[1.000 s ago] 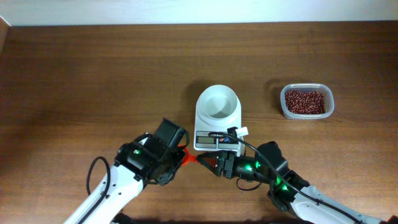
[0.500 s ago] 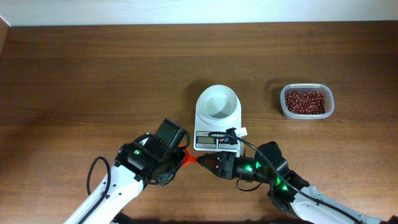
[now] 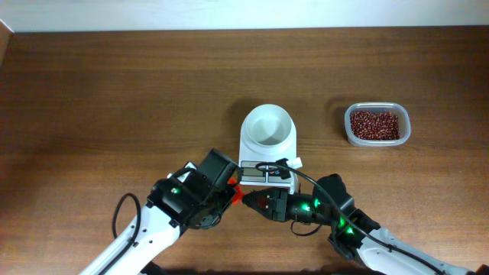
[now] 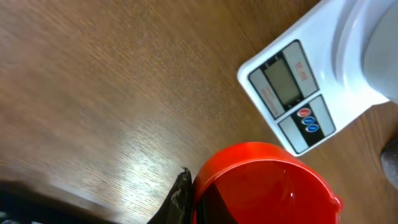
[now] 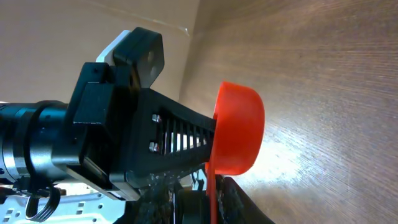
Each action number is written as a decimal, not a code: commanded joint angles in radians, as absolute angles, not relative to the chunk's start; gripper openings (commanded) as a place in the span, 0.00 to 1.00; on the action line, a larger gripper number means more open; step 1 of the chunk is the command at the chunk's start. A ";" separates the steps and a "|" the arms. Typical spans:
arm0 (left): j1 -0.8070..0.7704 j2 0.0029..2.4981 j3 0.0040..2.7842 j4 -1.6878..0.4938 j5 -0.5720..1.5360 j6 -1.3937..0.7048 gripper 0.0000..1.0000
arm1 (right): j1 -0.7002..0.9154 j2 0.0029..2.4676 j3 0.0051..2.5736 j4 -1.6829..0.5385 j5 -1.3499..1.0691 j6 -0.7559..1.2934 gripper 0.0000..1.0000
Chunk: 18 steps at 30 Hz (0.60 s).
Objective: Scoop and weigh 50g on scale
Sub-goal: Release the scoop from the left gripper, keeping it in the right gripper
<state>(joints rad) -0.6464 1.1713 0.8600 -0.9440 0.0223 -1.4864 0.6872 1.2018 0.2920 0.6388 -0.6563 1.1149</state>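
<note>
Handover time: left end effector [image 3: 228,192] pinches the orange-red scoop [image 3: 238,194] beside the scale [image 3: 267,145]; right end effector [image 3: 258,201] straddles its handle (gripped? can't tell). Confirm that hold before releasing; beans [image 3: 374,124] sit in the tub [image 3: 406,131], well right.

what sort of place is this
Likely a robot lab bench: two robot arms at a wooden table, with a scale and a tub of beans.
</note>
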 commanded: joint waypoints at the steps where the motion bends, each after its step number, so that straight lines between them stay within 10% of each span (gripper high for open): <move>1: -0.654 1.163 0.858 -0.978 0.001 -1.495 0.00 | 0.694 1.205 0.303 0.648 -0.666 1.108 0.27; 18: -0.654 1.163 0.858 -0.978 0.001 -1.494 0.08 | 0.694 1.205 0.303 0.648 -0.670 1.108 0.04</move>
